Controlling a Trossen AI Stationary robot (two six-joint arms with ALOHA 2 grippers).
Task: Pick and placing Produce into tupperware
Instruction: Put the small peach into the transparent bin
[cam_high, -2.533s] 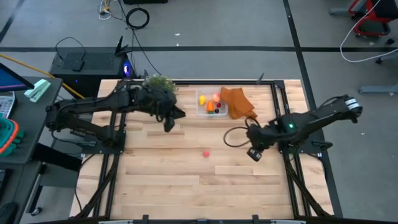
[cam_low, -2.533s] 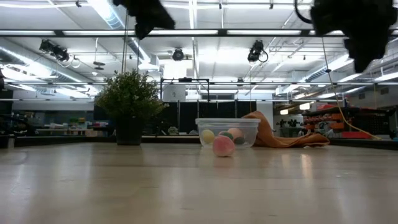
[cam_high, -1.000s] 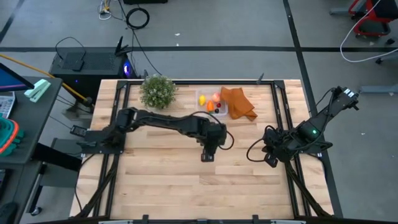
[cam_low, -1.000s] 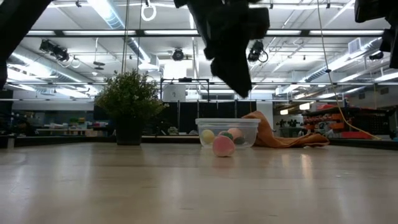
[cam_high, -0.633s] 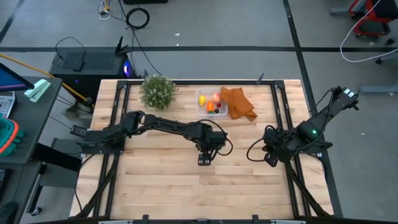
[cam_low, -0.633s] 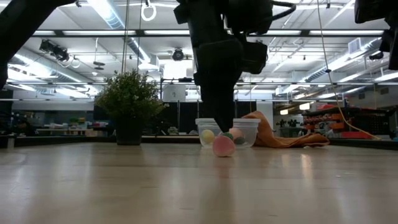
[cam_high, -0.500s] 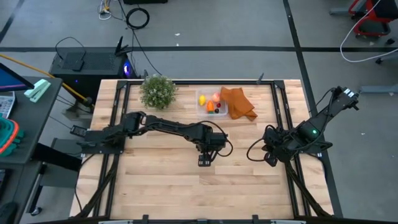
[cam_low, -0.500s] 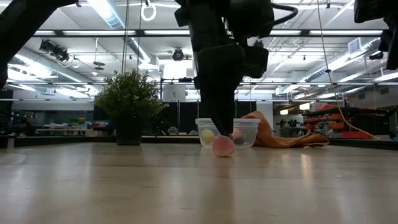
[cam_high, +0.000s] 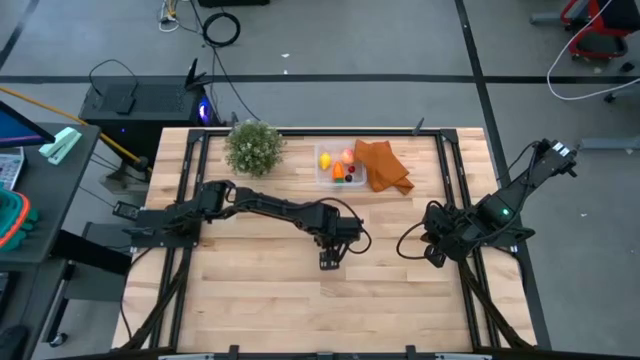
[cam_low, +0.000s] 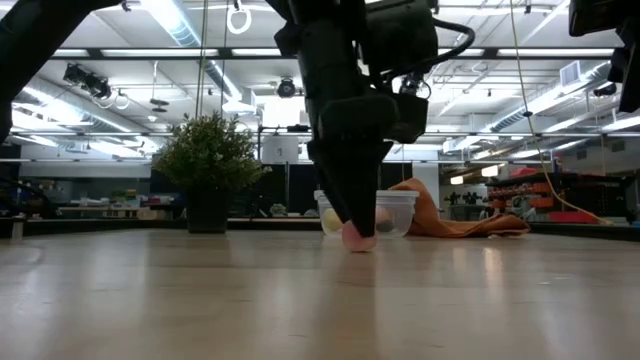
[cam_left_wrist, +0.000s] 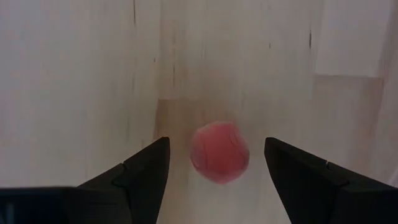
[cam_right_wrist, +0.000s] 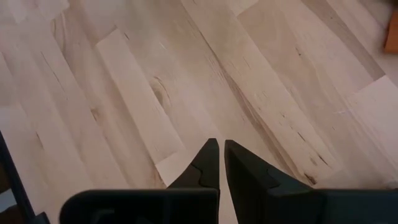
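Left arm stretched out over the middle of the wooden surface (cam_high: 250, 290), and the left gripper (cam_high: 329, 262) is down low with its jaws spread wide, released, nothing clamped. Right between its two dark fingers (cam_left_wrist: 140, 174) sits a pink-red fruit (cam_left_wrist: 219, 152): a small round ball, soft rosy pink with a slightly fuzzy, matte skin, resting on the pale wood. There's a gap on either side of it, so the fingers flank it without touching. From table height, only the bottom edge of that fruit peeks out under the dark gripper.

Behind it, toward the far edge, the bushy green plant (cam_high: 252, 146) stands to the left. Moving right, the tupperware (cam_high: 341, 166) — a small clear box with rounded corners — already holds a yellow lemon (cam_high: 325, 159), another pink-red piece beside it, an orange carrot (cam_high: 340, 171) and a tiny dark berry (cam_high: 350, 179). Just beside the box, touching its right side, lies the crumpled orange cloth (cam_high: 382, 166).

Over at the right edge, the right gripper (cam_high: 433, 257) waits above bare boards, its fingertips pinched together with only a sliver between them, clenched on nothing.
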